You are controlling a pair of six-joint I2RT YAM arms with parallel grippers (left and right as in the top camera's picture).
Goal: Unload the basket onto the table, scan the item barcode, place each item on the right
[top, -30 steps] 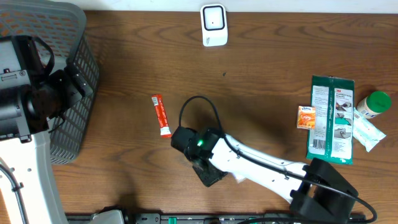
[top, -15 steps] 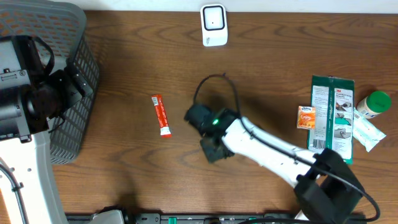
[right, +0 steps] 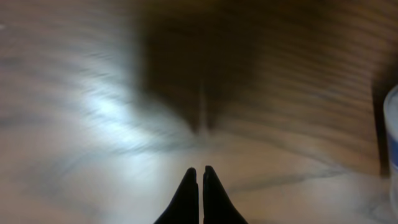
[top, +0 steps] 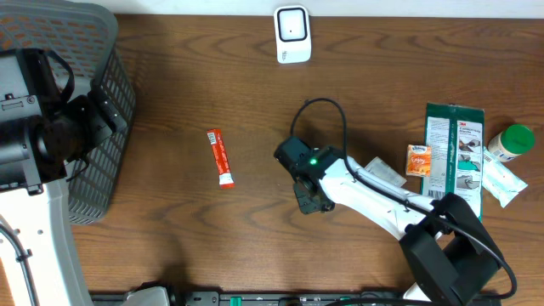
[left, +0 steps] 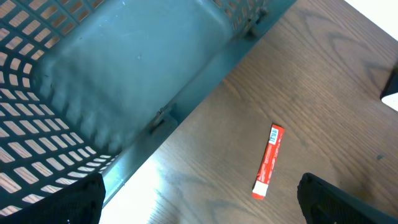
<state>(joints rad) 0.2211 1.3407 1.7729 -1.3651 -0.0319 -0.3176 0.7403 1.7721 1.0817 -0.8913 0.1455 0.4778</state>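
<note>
Pickup is waiting: right claw (right: 200, 169) hovering shut, empty, left claw (left: 200, 180) gaping, empty; next likely opening well right of sachet (top: 220, 158) at 9 o'clock.

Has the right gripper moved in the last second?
Yes. In the overhead view the right gripper, shut, has swung right and up toward the white scanner, away from the red sachet, which stayed put.

Site type: mock shop checkout on a lab bench. Evidence: white scanner (top: 291, 34) at 12 o'clock on wood-grain table (top: 170, 93); grey mesh basket (top: 110, 102) at 9; small pkgd retail goods, i.e. red sachet (top: 220, 157) near ctr, green pack (top: 454, 161), orange packet (top: 418, 160) and green-cap bottle (top: 510, 142) at 3.
</note>
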